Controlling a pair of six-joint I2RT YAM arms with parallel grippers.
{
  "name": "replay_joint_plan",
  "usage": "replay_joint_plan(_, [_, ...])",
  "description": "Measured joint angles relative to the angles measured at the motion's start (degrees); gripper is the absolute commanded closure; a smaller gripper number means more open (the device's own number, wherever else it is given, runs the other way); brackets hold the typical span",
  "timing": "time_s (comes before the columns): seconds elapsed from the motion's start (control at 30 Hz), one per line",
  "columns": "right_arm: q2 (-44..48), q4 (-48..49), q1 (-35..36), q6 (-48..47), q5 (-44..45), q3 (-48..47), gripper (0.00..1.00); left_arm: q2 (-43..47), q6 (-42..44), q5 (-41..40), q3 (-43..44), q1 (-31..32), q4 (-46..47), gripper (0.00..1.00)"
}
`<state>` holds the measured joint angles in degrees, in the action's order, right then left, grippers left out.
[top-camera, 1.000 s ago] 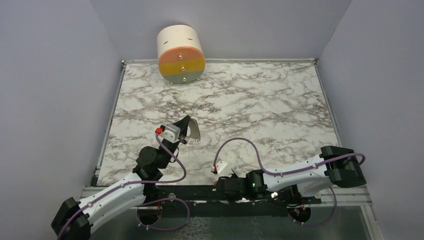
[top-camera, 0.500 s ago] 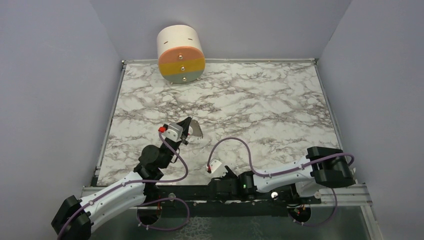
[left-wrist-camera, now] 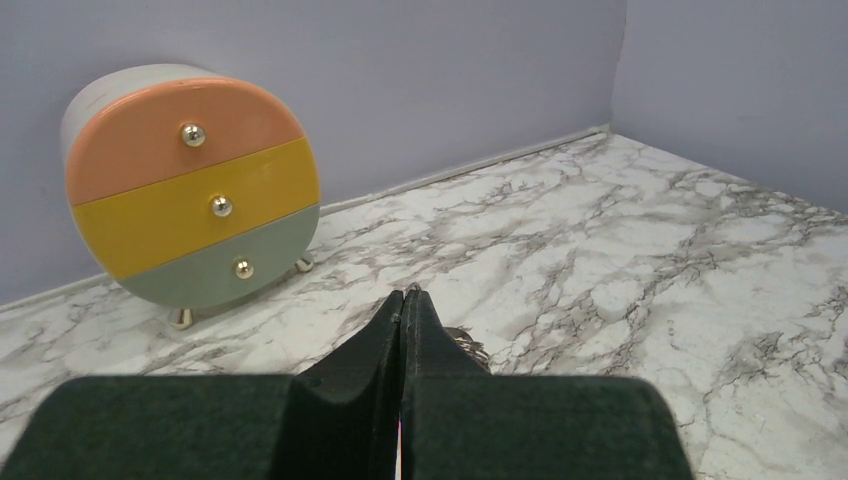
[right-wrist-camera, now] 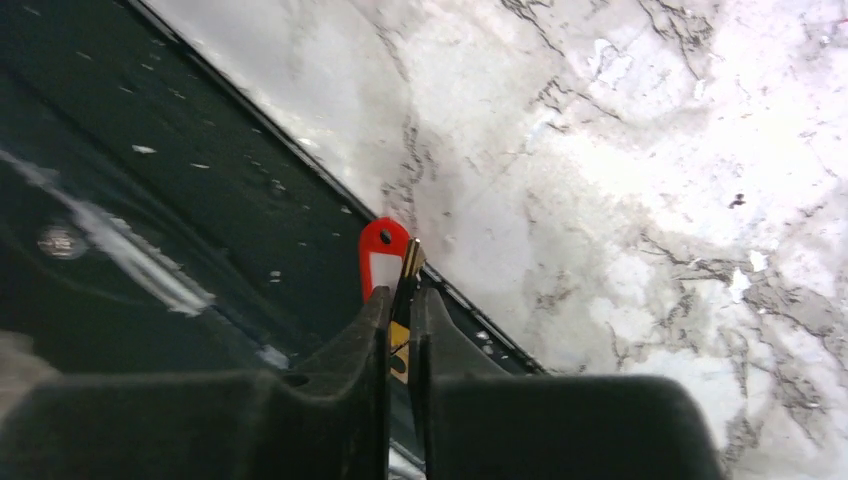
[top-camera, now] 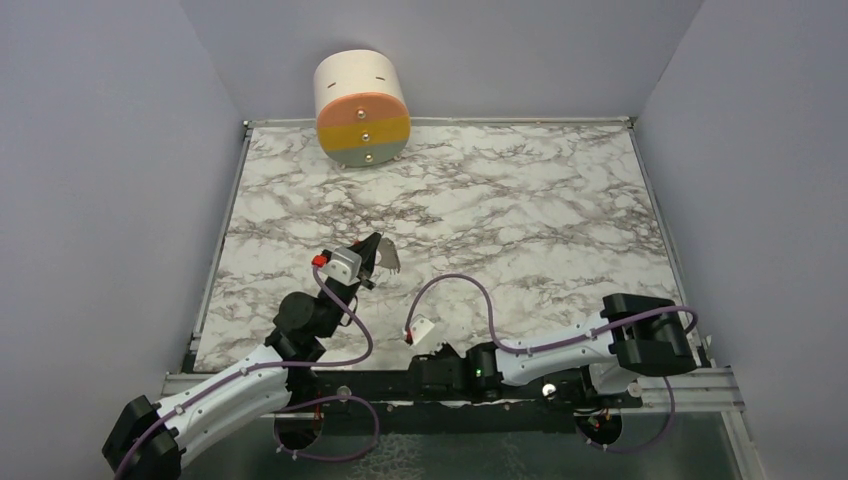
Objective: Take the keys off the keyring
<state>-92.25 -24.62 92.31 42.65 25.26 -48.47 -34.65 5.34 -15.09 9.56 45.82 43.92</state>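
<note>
Left gripper (left-wrist-camera: 403, 300) pressed together, apparently pinching the keyring (top-camera: 389, 258) above the counter (top-camera: 540, 200), probably to anchor it. Right gripper (right-wrist-camera: 400, 296) clamped on a brass key (right-wrist-camera: 411, 258) with a red tag (right-wrist-camera: 383, 258) over the near edge, well apart from the ring, so likely freed. Drawer chest (top-camera: 361, 108) sits far back, out of the way.

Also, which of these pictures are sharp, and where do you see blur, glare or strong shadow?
Top external: sharp and evenly lit, only a soft shadow under the drawer chest. Left wrist: the chest and marble table are clear, the near fingers dark and soft. Right wrist: the marble is blurred and washed out by bright light; the red tag is fairly sharp.
</note>
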Motion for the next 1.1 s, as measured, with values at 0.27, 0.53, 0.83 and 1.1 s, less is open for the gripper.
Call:
replay_joint_plan(0.27, [0.87,-1.38,0.00,1.70,0.87,-1.36,0.99,-0.04,0.35,-0.61,0.00,0.00,0.00,1.00])
replay_joint_plan(0.53, [3.19,-8.09,-3.48,5.95,7.91,-2.03,0.99,-4.13,1.11,-1.05,0.11,0.00,0.07,1.00])
replay_joint_plan(0.83, [13.53,-0.57,-20.87,-4.00,11.08,-0.92,0.99,-9.22,1.84,-1.01,3.48,0.00,-0.20,1.00])
replay_joint_plan(1.1, [11.30,12.70,-36.00,-17.92,6.16,-2.14,0.99,-19.78,-1.38,2.40,13.31,0.00,-7.63,1.00])
